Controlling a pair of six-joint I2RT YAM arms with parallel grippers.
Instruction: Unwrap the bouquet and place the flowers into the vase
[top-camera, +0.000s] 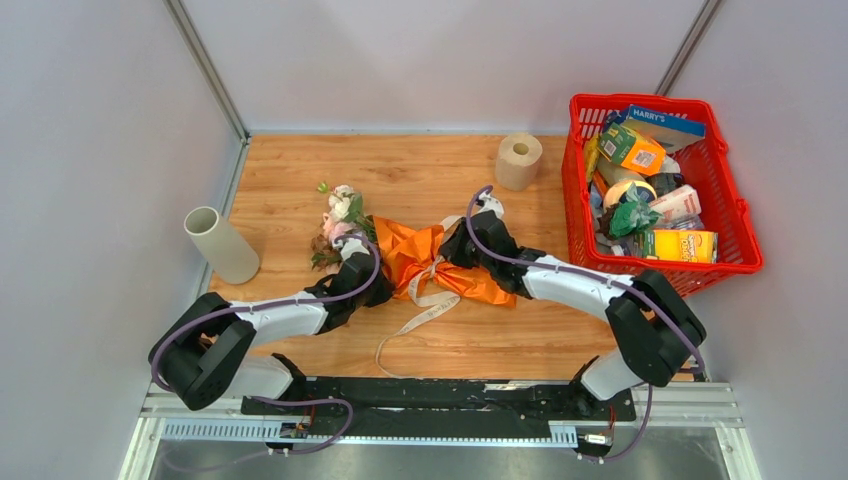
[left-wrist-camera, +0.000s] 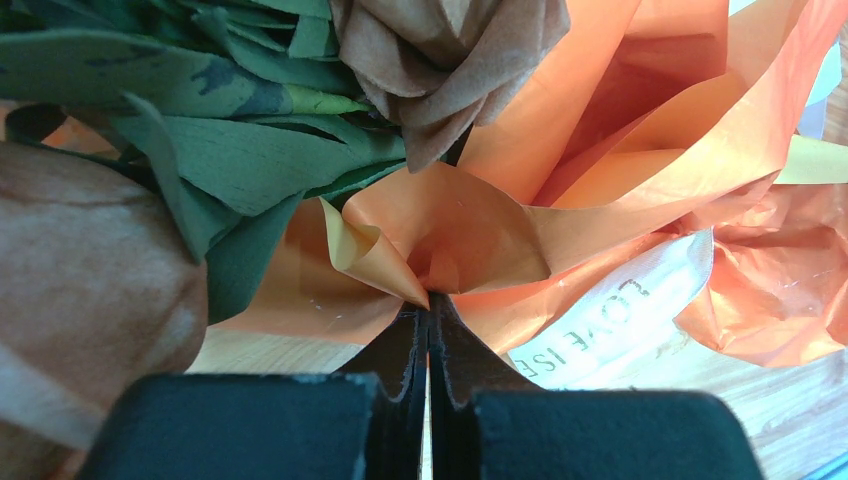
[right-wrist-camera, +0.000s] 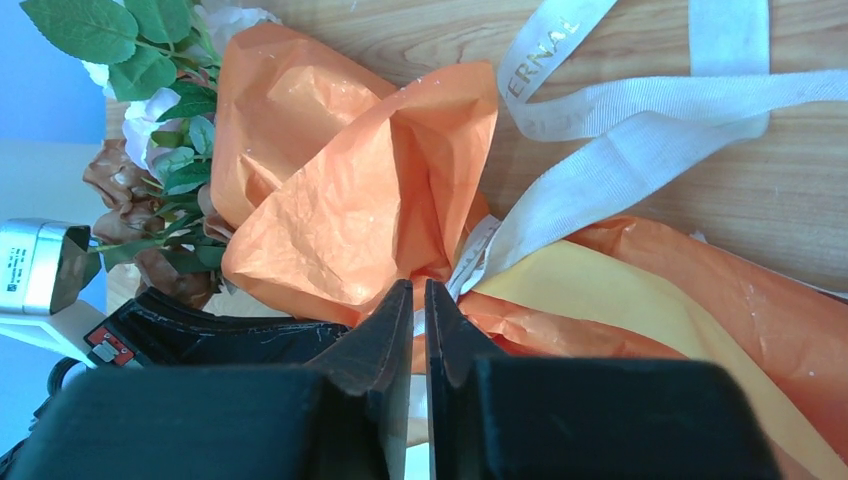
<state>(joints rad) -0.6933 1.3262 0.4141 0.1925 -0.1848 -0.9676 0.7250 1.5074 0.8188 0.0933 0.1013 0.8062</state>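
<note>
Red basket (top-camera: 573, 150) packed with grocery boxes (top-camera: 632, 148) sits at the right edge of the table (top-camera: 300, 165). Toilet paper roll (top-camera: 518, 161) stands just left of the basket's far corner. Vase (top-camera: 222, 245) is well left of the basket, across the table past everything else, with its open mouth showing.

Bouquet (top-camera: 410, 255) lies flat about midway between basket and vase. Its flowers (top-camera: 340, 215) point away from the basket and the paper tail points toward it. From the top I see the arms on either side of the bouquet's middle, so the tie point is visible between them.

The wrist views add detail. Left gripper (left-wrist-camera: 430, 305) is fully closed, pinching a folded tip of orange paper (left-wrist-camera: 450, 230). A brown rose (left-wrist-camera: 450, 60) and dark leaves (left-wrist-camera: 230, 130) sit right above it. Right gripper (right-wrist-camera: 420, 295) is on the basket side with its jaws nearly together, and a pale strip of ribbon (right-wrist-camera: 640, 130) runs into the slit, so I read it as clamped on the ribbon. Both wrist views show the yellow paper (right-wrist-camera: 620, 300) layered under the orange.

The paper is crinkled and still gathered at the waist. The ribbon is beige with printed letters, and its loose ends trail toward the near table edge.
</note>
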